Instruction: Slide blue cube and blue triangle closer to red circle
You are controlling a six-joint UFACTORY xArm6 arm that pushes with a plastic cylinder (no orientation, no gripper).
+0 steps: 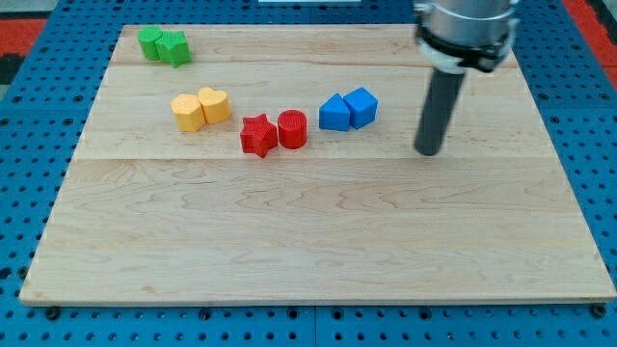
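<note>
The red circle (292, 128) stands near the board's middle, touching a red star (257, 135) on its left. Two blue blocks sit side by side to the right of the red circle: the blue one on the left (335, 112) looks like the triangle, and the blue cube (362, 106) touches it on the right. A small gap separates the blue pair from the red circle. My tip (428, 151) rests on the board to the right of the blue cube, a little lower in the view and apart from it.
Two yellow blocks (201, 109) sit together left of the red star. Two green blocks (163, 45) sit at the board's top left corner. The wooden board (308, 241) lies on a blue pegboard.
</note>
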